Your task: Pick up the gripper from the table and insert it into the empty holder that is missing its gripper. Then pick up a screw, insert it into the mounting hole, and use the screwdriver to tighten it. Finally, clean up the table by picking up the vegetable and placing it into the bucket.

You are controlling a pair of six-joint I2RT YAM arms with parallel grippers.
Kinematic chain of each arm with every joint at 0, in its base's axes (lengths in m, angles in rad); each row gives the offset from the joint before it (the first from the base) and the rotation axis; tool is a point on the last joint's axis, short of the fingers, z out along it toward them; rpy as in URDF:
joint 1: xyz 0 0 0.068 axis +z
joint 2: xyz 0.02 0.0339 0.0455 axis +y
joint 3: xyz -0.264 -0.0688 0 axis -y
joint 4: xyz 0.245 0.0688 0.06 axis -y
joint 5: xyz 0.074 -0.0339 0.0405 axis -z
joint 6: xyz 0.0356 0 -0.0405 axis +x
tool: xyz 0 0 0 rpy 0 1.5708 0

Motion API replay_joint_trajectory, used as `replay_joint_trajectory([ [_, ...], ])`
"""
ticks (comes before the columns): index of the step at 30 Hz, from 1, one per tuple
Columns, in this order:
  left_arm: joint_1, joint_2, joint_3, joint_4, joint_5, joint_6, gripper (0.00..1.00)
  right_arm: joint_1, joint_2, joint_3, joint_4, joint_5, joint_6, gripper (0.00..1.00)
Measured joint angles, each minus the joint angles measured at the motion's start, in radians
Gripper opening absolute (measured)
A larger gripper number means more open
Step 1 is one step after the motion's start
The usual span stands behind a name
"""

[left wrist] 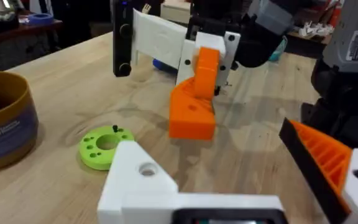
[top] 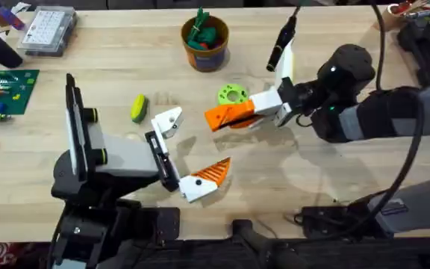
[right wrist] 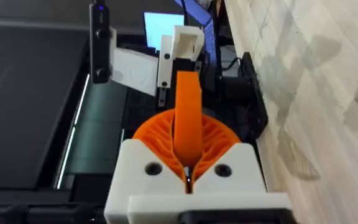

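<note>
Orange jaws of the dark right hand are pressed together on a smooth orange fingertip; their tips point down at the pale wooden counter, just beside a lime-green plastic disc with holes; a small dark stud sits on that disc's rim in the left wrist view, possibly a screw, too small to tell

Over to the grey-white left hand; its two finger mounts stand wide apart on the narrow black bracket plate; the white block with an orange ribbed wedge fingertip lies right against the plate's near end, touching it; fully seated or not, I cannot tell; the far mount shows plain white

So my read: fingertip block is at the bracket plate, and fitting the held fingertip into the left hand's empty far mount is the job in hand; after that, pinch the screw by its head end, keep it upright, line it square over the mounting hole before letting go; the left hand wants to hold dead steady meanwhile

Waiting for later: the small yellow-and-green toy vegetable lies near the left hand's far mount, well apart from the round tan tub with a blue band
</note>
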Motion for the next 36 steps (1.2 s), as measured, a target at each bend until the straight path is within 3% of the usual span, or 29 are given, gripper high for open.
replay_joint_trajectory([
  [7,0.000,0.000,0.000,0.000,0.002,0.005,0.990,0.064,0.000,0.015,-0.025,0.000,-0.014,0.020],
  [15,0.000,0.000,0.000,-0.004,0.026,0.027,0.990,0.125,0.000,0.116,-0.044,0.001,-0.015,0.020],
  [28,0.000,0.000,0.000,-0.004,0.026,0.031,0.990,0.178,0.037,0.120,-0.049,0.021,-0.051,0.020],
  [36,0.000,0.000,0.000,-0.004,0.026,0.031,0.990,0.184,0.037,0.119,-0.223,0.049,-0.157,0.020],
])
